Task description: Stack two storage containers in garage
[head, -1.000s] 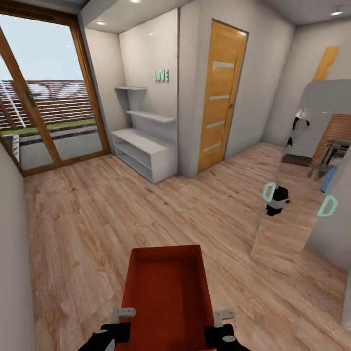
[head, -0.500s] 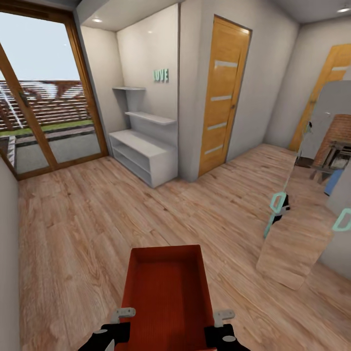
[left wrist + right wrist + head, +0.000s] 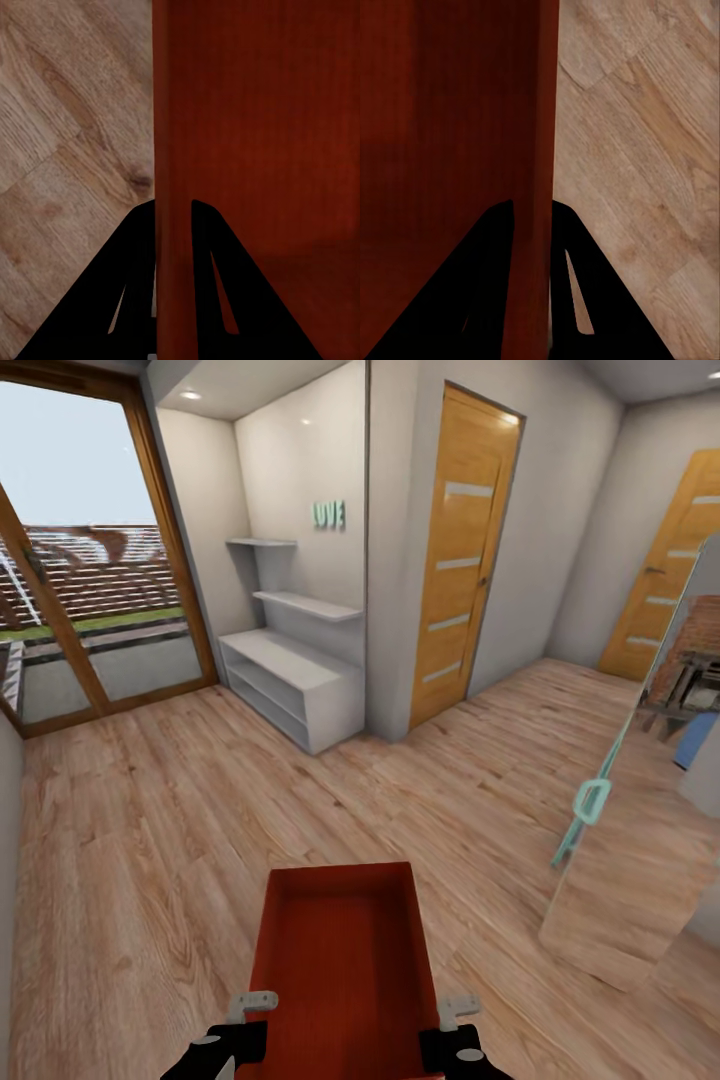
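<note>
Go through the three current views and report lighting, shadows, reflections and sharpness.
Head view: even soft light, sharp throughout; recessed ceiling spots glow over the shelf alcove, and the mirror panel reflects floor planks. Left wrist view: the left hand is a flat black silhouette straddling the storage container wall, wood grain slightly soft. Right wrist view: the right hand is equally black and detail-free.

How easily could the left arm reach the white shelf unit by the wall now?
Probably not. The left gripper is shut on the storage container wall, and the white shelf unit stands far across the wood floor.
</note>
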